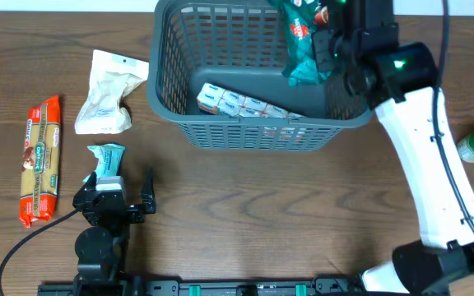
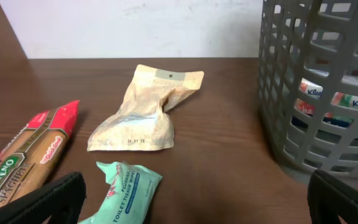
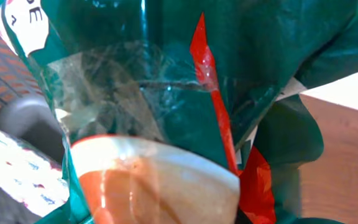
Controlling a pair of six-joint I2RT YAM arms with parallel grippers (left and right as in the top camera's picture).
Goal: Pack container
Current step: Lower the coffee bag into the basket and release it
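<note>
Crinkly green packet [image 3: 166, 93] fills the right wrist view, pinched in the right hand [image 1: 332, 41]. It hangs over the right side of the container [image 1: 171, 99], which stands upright at the far middle of the tabletop [image 1: 262, 214], mouth up, long axis left to right. It looks light but stiff, so the thick rim is the likely place to grasp. The left hand [image 1: 120, 187] rests spread wide and empty near the front-left edge.
</note>
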